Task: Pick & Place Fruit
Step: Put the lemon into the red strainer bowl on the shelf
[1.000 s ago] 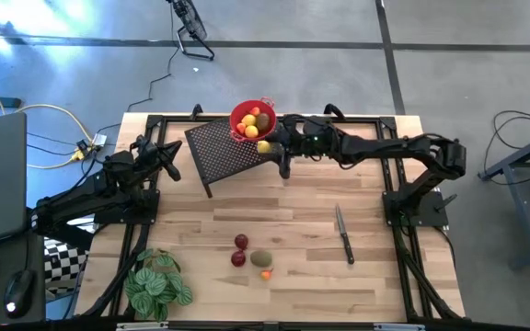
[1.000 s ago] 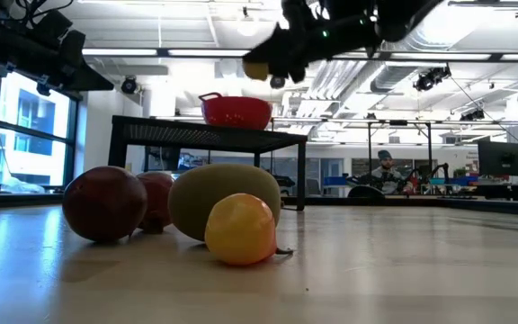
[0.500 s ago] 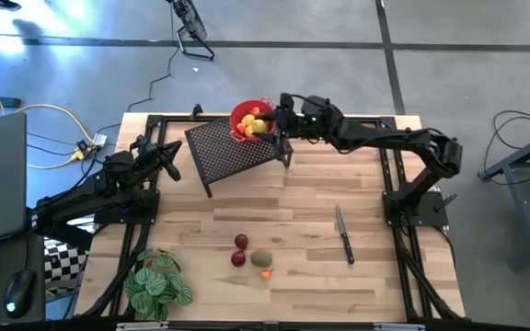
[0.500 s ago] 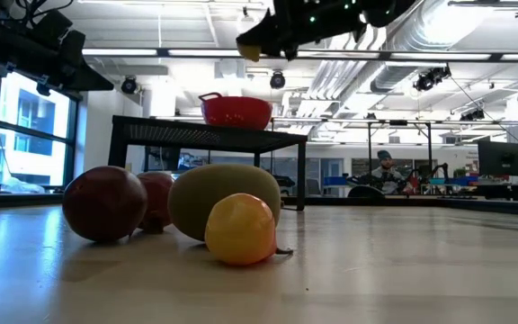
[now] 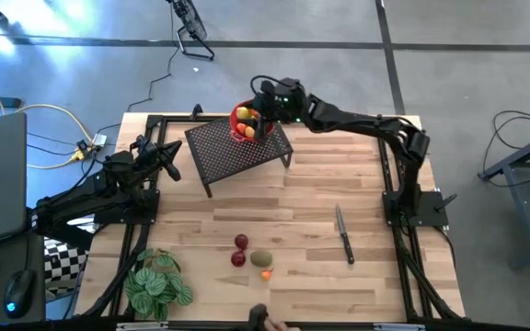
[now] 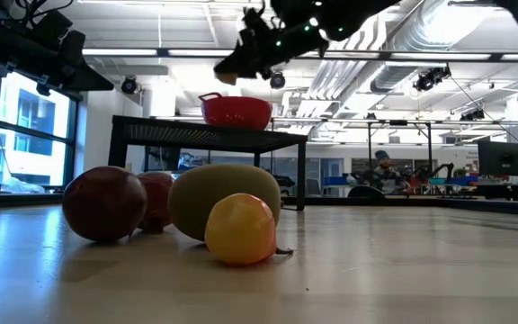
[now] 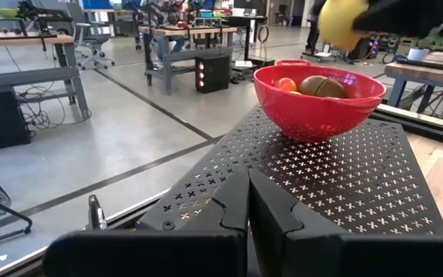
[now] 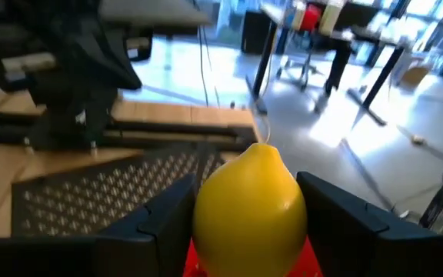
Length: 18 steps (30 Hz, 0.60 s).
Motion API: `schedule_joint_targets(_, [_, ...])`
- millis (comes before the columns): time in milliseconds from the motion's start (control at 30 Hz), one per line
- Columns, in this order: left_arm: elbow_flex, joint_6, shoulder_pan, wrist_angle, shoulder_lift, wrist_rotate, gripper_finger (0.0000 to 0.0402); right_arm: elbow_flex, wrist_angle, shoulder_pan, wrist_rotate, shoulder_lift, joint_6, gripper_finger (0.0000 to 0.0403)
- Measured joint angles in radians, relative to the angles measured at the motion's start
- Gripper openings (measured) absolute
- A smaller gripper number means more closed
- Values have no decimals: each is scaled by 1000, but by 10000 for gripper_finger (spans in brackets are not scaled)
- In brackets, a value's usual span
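From above, the right gripper (image 5: 261,114) hangs over the red bowl (image 5: 243,125) on the black perforated stand (image 5: 233,152), while two dark red balls (image 5: 239,250), an olive oval (image 5: 261,259) and a tiny orange piece (image 5: 265,273) lie on the wooden surface (image 5: 293,202) near a knife (image 5: 343,234). The right wrist view shows its jaws clamped on a yellow lemon (image 8: 250,208). The left wrist view shows the left gripper (image 7: 248,201) at the stand's edge, jaws together.

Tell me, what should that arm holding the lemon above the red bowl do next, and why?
Probably lower a little and open. The right gripper holds the yellow lemon over the red bowl on the black mesh stand, where other fruit already lies, so letting go there should land it inside.
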Motion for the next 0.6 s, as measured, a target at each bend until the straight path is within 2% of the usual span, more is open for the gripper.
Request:
schedule_joint_targets(167, [0, 0, 0, 0, 0, 0, 0, 48, -75, -18, -2, 53, 0, 198])
schedule_joint_targets(333, [0, 4, 0, 0, 0, 0, 0, 47, -123, -27, 9, 56, 0, 214])
schedule_joint_targets(600, [0, 4, 0, 0, 0, 0, 0, 47, -169, -31, 9, 56, 0, 200])
